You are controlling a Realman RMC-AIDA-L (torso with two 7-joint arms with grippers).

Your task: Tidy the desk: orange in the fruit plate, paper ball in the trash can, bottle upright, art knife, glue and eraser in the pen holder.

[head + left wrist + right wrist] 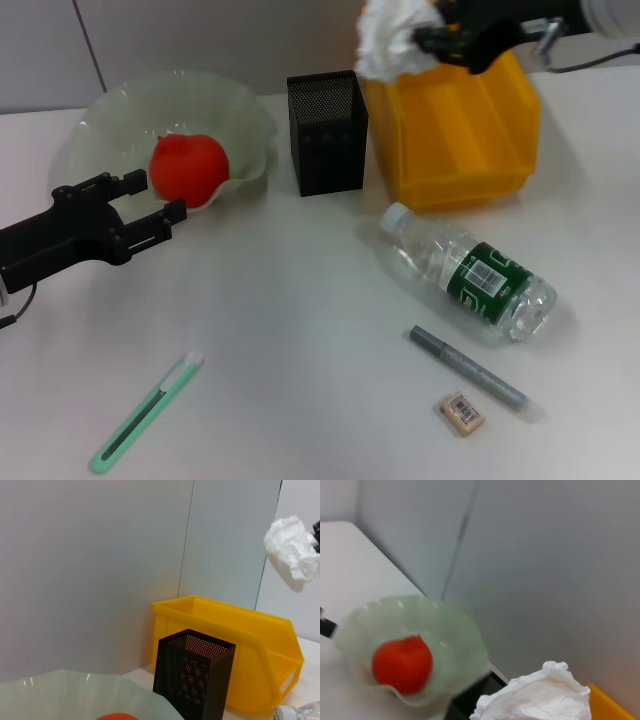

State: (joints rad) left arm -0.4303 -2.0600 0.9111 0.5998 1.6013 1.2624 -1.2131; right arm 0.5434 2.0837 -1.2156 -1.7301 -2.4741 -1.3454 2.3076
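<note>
**Operator:** My right gripper (425,40) is pinching the crumpled white paper ball (392,38) in its jaws, hanging it over the yellow plastic bin (455,135), which I'm treating as the trash can, so it can drop straight in.

**Colleague:** And the left?

**Operator:** My left gripper (150,205) is hovering with jaws spread at the rim of the pale green wavy glass plate (120,110), where the orange-red fruit (188,168) is sitting, apparently delivered.

**Colleague:** Anything hidden?

**Operator:** I'm not seeing inside the bin or the black mesh pen holder (326,132), and neither wrist view shows its own jaws.
</note>
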